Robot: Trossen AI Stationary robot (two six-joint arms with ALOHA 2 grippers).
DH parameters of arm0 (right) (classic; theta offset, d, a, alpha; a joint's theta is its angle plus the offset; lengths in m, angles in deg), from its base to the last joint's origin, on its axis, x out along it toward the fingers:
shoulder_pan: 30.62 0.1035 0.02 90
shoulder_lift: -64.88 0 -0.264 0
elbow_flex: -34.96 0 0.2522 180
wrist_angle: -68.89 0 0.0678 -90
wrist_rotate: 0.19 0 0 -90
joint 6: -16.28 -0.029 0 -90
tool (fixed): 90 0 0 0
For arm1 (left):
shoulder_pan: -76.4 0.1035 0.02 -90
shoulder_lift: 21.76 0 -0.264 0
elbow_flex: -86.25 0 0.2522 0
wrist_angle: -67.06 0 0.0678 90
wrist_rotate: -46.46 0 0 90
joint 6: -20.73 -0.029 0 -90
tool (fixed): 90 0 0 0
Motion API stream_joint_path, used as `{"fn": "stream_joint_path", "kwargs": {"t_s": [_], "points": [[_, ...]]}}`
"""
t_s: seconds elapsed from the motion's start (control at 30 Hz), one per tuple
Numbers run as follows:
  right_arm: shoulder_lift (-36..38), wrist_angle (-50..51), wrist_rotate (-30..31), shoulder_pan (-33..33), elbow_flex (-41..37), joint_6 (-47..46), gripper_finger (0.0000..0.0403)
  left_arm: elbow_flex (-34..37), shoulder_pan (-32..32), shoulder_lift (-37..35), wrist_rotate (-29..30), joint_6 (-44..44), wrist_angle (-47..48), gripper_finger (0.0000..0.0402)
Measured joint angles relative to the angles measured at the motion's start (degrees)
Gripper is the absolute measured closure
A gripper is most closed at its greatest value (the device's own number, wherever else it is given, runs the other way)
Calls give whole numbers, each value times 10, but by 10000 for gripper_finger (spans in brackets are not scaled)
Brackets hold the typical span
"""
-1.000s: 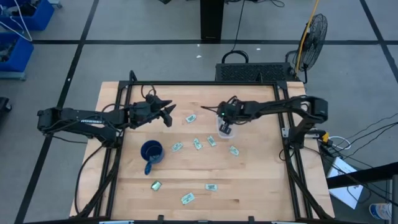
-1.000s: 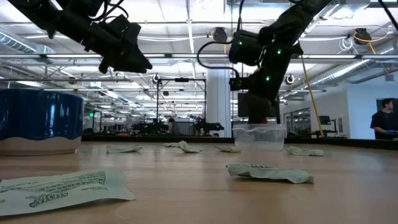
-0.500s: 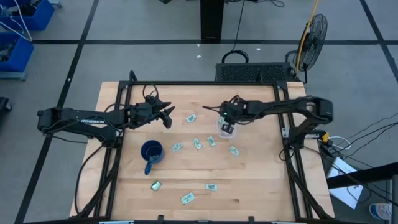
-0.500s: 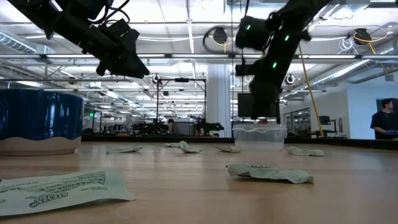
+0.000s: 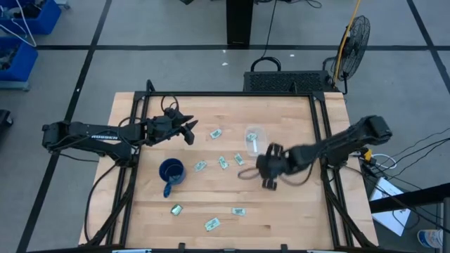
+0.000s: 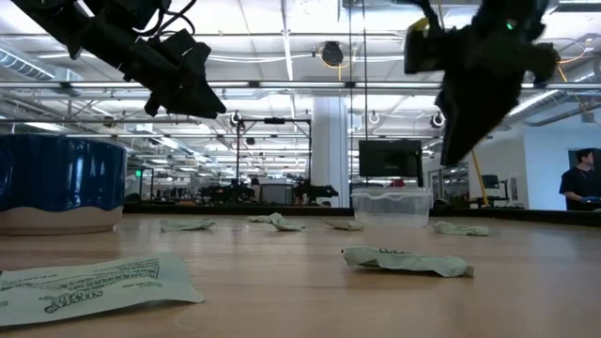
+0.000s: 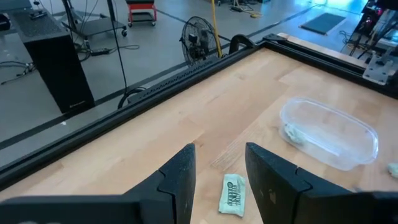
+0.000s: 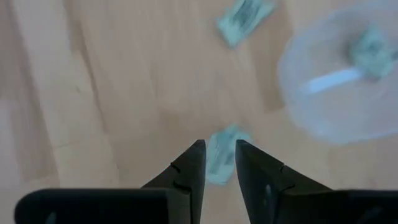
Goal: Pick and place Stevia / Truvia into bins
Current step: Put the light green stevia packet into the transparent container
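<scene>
Several pale green and white packets lie flat on the wooden table, among them one (image 5: pixel 216 133), one (image 5: pixel 223 163) and one (image 5: pixel 239 211). The clear bin (image 5: pixel 254 137) stands at the table's middle and holds a packet (image 8: pixel 370 43). My left gripper (image 5: pixel 191 130) is open and empty, above the table, left of the bin, just left of a packet (image 7: pixel 233 194). My right gripper (image 5: pixel 267 176) is open and empty, raised above the table near side of the bin, its fingertips (image 8: pixel 219 149) over a packet (image 8: pixel 224 158).
A dark blue mug (image 5: pixel 171 172) stands left of the middle, near the left arm. More packets lie toward the near edge, such as one (image 5: pixel 176 209) and one (image 5: pixel 211 224). A black frame (image 5: pixel 320 119) runs along the table's edges.
My right gripper has swung fast from above the bin toward the table's near edge and now hangs over a packet just near side of the bin. The bin and the packets on the table have stayed where they were.
</scene>
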Motion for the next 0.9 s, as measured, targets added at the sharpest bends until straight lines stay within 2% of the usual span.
{"fn": "stream_joint_path", "kwargs": {"t_s": [0.3,0.67,0.77,0.9], "points": [[-110,6,-18,-6,0,-31,323,0,0,0,0,0,0,256],[-127,7,-78,-62,1,-45,326,0,0,0,0,0,10,256],[-127,7,-81,-65,1,-38,342,0,0,0,0,0,22,256],[-127,5,-112,-67,1,-36,390,0,0,0,0,0,32,256]]}}
